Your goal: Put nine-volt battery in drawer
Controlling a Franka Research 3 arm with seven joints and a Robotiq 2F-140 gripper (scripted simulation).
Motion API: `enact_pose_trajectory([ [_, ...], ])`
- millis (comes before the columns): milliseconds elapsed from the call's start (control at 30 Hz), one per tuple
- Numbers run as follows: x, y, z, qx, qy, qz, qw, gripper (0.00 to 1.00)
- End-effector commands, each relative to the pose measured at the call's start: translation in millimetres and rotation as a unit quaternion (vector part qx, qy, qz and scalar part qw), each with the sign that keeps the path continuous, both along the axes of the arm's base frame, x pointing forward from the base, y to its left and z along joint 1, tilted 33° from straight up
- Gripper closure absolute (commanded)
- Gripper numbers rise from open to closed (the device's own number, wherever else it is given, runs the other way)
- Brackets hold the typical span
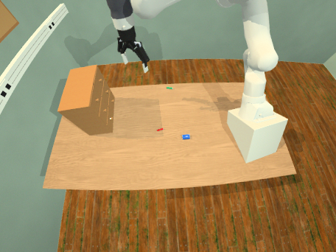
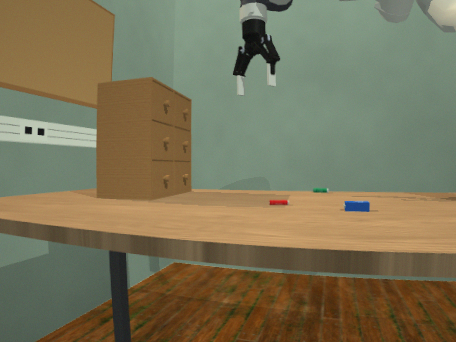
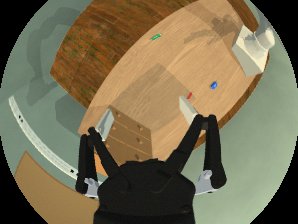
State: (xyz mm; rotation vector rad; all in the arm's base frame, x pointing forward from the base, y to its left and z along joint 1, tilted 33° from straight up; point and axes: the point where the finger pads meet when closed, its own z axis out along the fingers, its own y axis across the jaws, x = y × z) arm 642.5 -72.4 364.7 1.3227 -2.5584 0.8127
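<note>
The nine-volt battery [image 1: 186,137] is a small blue block lying on the table, right of centre; it also shows in the exterior view [image 2: 357,206] and the wrist view [image 3: 213,86]. The wooden chest [image 1: 88,105] [image 2: 145,139] stands upright at the table's left end, with three rows of two drawers, all shut. The bottom row's right drawer [image 2: 185,177] is the far one in the exterior view. My gripper [image 1: 135,63] [image 2: 255,84] is open and empty, high in the air above the table's far edge, right of the chest.
A small red stick [image 1: 160,129] lies left of the battery. A small green stick [image 1: 169,88] lies near the table's far edge. The robot's white base [image 1: 256,134] stands at the right end of the table.
</note>
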Motion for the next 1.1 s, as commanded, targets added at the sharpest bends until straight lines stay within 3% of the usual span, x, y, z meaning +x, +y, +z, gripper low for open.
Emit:
enact_pose_trajectory([
  [0, 3.3, -2, -4.1, 0.005, -0.043, -0.058, 0.997, 0.0],
  [433, 5.6, -10, -17.5, 0.015, -0.088, -0.129, 0.988, 0.0],
  [1067, 7.9, -22, -37.9, 0.03, -0.154, -0.233, 0.96, 0.0],
])
